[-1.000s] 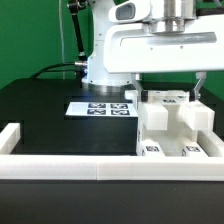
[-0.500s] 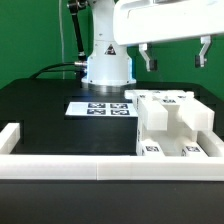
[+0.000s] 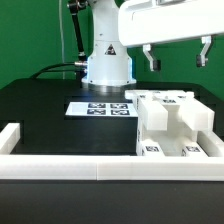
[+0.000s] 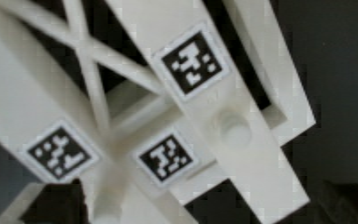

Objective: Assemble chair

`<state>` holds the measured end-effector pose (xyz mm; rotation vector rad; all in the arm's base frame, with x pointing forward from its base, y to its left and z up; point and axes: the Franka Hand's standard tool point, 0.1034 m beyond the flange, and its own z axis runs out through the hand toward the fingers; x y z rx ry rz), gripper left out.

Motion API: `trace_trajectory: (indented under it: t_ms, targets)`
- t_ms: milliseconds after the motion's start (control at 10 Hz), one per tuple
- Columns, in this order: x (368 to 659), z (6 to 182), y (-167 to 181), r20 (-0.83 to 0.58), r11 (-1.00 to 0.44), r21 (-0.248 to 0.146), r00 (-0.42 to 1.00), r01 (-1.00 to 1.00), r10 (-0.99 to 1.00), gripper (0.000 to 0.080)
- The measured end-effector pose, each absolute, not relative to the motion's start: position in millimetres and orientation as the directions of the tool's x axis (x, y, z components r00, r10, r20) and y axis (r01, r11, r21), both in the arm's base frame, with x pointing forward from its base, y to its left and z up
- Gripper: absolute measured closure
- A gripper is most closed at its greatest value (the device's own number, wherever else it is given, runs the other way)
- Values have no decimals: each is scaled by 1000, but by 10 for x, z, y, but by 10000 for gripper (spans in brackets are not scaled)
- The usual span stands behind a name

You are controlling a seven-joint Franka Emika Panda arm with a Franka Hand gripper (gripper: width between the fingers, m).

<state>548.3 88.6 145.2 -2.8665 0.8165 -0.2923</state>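
Observation:
The chair (image 3: 170, 124), a partly built white blocky assembly with marker tags on its front faces, stands on the black table at the exterior view's right. My gripper (image 3: 178, 62) hangs well above it, apart from it, open, with nothing between its dark fingertips (image 3: 152, 60). The wrist view looks down on the chair's white panels and bars (image 4: 202, 135), three marker tags showing; my dark fingertips show at the bottom corners.
The marker board (image 3: 100, 107) lies flat behind the chair toward the exterior view's left. A white rail (image 3: 70, 167) runs along the front edge, with a short wall (image 3: 18, 134) at the left. The arm's base (image 3: 107, 68) stands at the back.
A second ago my gripper sat low, right over the chair; it has lifted up and sideways, still open and empty. The chair has not moved.

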Motion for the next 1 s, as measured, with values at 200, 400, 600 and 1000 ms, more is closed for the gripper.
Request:
trace_trajectory:
  t_ms: [200,400,600,1000]
  targets:
    - [5185,1328,1102,129,-845,-184,840,-502,-527,150]
    - [5147,1317,1147,124,-849,-182,845,-497,-521,150]
    - [5144,1310,1146,124,-849,-180,845,-497,-521,150]
    - [4780,1176,1445,108,-855,-171,854,-489,-510,150]
